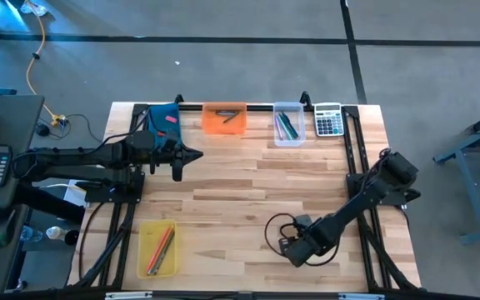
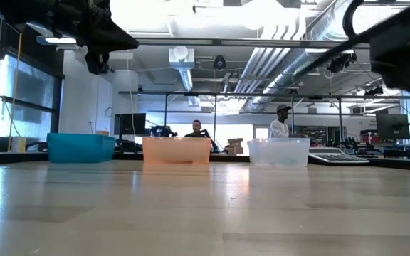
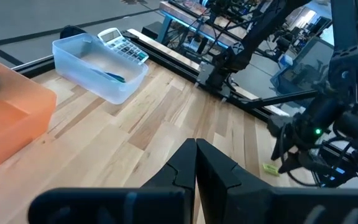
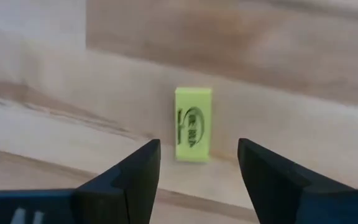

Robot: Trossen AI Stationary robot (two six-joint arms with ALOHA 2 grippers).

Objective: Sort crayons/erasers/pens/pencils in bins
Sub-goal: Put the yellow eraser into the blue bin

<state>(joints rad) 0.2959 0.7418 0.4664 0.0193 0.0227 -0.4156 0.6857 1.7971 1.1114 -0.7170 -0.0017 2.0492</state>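
A small yellow-green eraser block (image 4: 193, 125) lies flat on the wood near the table's near right part. It also shows as a speck (image 3: 270, 168) in the left wrist view. My right gripper (image 4: 197, 158) hangs low over it, open, a finger on each side, just short of it and not touching. In the high view the right gripper (image 1: 294, 250) hides the eraser. My left gripper (image 3: 196, 163) is shut and empty, raised above the table by the blue bin (image 1: 163, 121). Orange bin (image 1: 223, 117), clear bin (image 1: 288, 125) and yellow bin (image 1: 158, 247) hold sticks.
The blue, orange and clear bins stand in a row along the far edge, with a grey calculator (image 1: 329, 120) to their right. The yellow bin sits at the near left corner. A dark cable loop (image 1: 277, 229) lies beside the right arm. People stand in the room beyond.
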